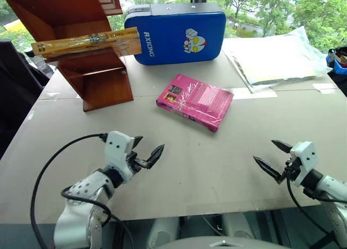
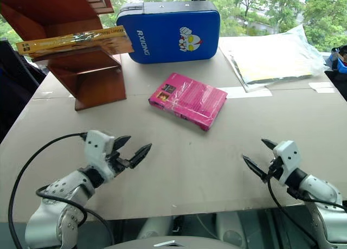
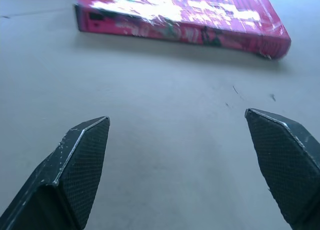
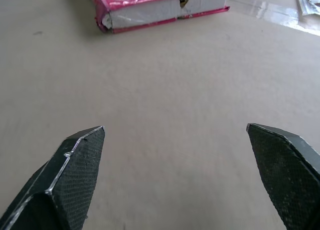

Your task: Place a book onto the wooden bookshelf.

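The book [image 1: 87, 43], yellow-orange in glossy wrap, lies flat across a board of the wooden bookshelf [image 1: 100, 81] at the table's far left, its end sticking out toward the blue case. My left gripper [image 1: 149, 146] hovers low over the table near the front left, open and empty. Its wrist view shows the wide-apart fingers [image 3: 82, 160] over bare tabletop. My right gripper [image 1: 264, 151] is at the front right, also open and empty, with its fingers [image 4: 75, 165] spread wide.
A magenta-pink book [image 1: 195, 101] lies flat mid-table, ahead of both grippers; it shows too as the pink book [image 3: 180, 14] and the pink book [image 4: 155, 4]. A blue padded case [image 1: 176, 34] stands behind it. A clear plastic bag [image 1: 276, 59] lies at the far right. The table [image 1: 217, 173] is beige.
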